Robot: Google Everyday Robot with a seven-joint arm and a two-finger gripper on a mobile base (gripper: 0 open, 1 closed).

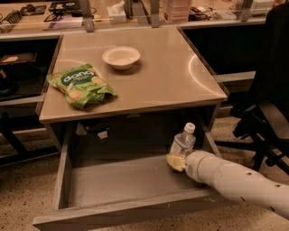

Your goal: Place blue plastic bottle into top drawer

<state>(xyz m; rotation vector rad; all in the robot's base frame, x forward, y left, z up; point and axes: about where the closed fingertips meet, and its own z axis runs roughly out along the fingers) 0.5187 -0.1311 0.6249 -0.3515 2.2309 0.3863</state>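
The blue plastic bottle, clear with a white cap, stands slightly tilted inside the open top drawer, at its right side near the back. My gripper reaches in from the lower right on a white arm. Its yellowish fingers are opening around the bottle's lower part and hide its base. The drawer is pulled out wide under the table top, and its grey floor is otherwise bare.
On the table top lie a green snack bag at the left and a white bowl at the back. A black office chair stands close on the right. A cluttered bench runs behind.
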